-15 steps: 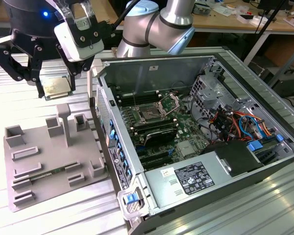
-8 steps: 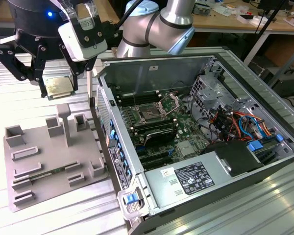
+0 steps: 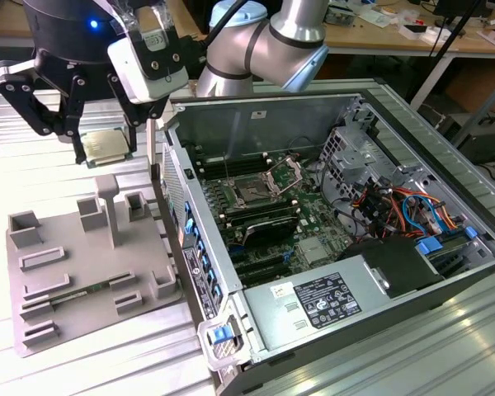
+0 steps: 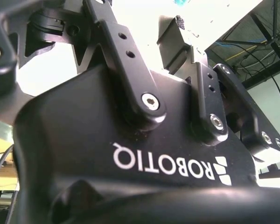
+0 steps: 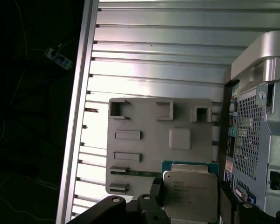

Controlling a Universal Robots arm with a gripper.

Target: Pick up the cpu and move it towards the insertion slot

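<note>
**Item 1, end effector** (image 3: 106, 151): mine, black, two-fingered. The fingers are drawn in against opposite edges of the cpu, pinching it between them. It hangs off the bench surface, over the far end of the grey tray, at the exterior view's left of the computer case.

**Item 2, cpu** (image 3: 107, 143): small flat square chip with a dull metal top and a thin green rim. It is held level in my grip, clear of the tray below. In the first wrist view the cpu (image 5: 190, 193) shows its metal lid, with the tray behind it.

**Item 3, tray** (image 3: 82, 272): large grey plastic plate with raised blocks and shallow recesses, lying flat on the bench beneath my grip.

**Item 4, bench** (image 3: 33, 177): ribbed pale metal surface carrying the tray and the case.

**Item 5, computer case** (image 3: 445, 165): lying on its side with the side open, just beside the tray at the exterior view's right.

**Item 6, insertion slot** (image 3: 252, 195): square socket on the motherboard inside the case, dark centre, shiny silver frame. Its hinged bracket appears lifted. It is well apart from the cpu, with the case wall between them.

**Item 7, power supply** (image 3: 322, 301): grey labelled box at the near end of the case.

**Item 8, arm** (image 3: 272, 37): silver-grey jointed tube arching above the case.
</note>
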